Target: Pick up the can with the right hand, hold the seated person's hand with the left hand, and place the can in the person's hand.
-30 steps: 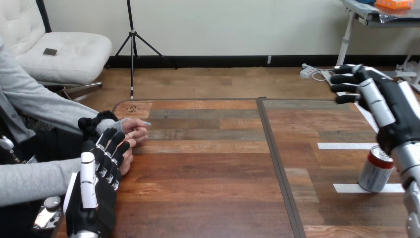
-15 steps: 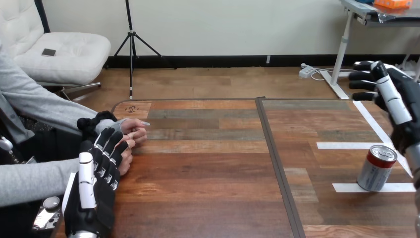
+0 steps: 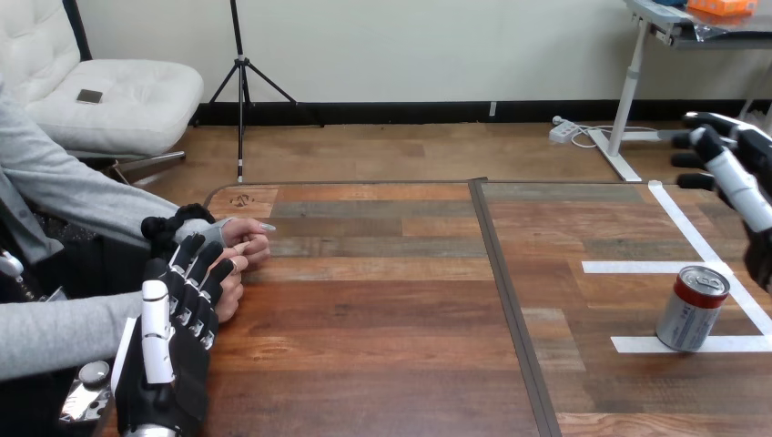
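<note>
Head view: can (image 3: 692,309) stands upright on table (image 3: 382,319).

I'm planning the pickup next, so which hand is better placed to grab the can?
Right. The right hand hangs open in the air close by the can, at the right of the table. The left hand hovers over the person's hand at the far left, across from the can.

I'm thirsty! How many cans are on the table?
1. The can stands upright near the right edge of the table, its base on a white tape strip, apart from the robot's right hand. Another could hardly hide behind the robot's left hand.
</note>
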Robot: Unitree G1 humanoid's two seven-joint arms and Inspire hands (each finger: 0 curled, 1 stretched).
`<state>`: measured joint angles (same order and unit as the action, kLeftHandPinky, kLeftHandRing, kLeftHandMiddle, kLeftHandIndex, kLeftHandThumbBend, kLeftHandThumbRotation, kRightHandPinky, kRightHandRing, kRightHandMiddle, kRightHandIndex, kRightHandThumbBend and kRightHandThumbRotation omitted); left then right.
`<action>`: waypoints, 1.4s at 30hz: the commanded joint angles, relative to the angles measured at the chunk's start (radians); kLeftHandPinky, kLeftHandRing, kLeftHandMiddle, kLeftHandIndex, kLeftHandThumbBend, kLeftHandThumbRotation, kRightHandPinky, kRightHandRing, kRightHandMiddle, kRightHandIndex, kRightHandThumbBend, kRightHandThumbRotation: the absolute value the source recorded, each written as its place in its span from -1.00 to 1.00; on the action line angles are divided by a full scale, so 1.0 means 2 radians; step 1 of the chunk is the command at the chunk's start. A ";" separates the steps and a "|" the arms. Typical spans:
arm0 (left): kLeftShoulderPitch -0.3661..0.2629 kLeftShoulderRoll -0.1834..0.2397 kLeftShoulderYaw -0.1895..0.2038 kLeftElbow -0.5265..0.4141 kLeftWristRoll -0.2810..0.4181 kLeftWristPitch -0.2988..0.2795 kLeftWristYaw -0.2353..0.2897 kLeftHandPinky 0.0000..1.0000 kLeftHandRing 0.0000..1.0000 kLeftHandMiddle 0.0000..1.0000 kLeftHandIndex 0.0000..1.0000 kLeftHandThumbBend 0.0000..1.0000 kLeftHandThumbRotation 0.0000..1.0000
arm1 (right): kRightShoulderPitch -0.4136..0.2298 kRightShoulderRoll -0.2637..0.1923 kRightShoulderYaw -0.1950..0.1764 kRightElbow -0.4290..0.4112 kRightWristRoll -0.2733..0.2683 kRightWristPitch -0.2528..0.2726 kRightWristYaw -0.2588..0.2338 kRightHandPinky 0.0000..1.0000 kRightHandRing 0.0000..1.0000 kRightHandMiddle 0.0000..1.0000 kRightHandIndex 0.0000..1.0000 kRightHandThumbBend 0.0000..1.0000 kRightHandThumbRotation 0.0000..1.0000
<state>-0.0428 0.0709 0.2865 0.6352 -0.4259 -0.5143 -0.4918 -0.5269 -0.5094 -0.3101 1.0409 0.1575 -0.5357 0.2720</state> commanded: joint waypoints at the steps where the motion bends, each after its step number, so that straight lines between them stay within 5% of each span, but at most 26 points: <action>1: -0.027 0.001 -0.001 -0.012 0.003 -0.004 -0.003 1.00 0.85 0.84 0.86 0.17 1.00 | -0.050 -0.016 -0.006 0.018 -0.002 -0.003 -0.016 0.39 0.56 0.51 0.56 0.98 0.28; 21: -0.027 0.003 -0.001 -0.012 0.008 -0.006 -0.003 1.00 0.82 0.82 0.82 0.16 1.00 | -0.056 -0.025 0.006 0.054 -0.035 0.002 -0.066 0.57 0.65 0.60 0.64 1.00 0.09; 42: -0.029 0.002 0.000 -0.010 0.005 -0.005 -0.007 1.00 0.86 0.85 0.82 0.13 1.00 | -0.055 -0.022 0.004 0.077 -0.040 0.029 -0.066 0.58 0.71 0.69 0.72 1.00 -0.06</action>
<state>-0.0428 0.0708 0.2896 0.6352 -0.4199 -0.5144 -0.4948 -0.5557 -0.5286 -0.3016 1.1949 0.0736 -0.4763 0.1311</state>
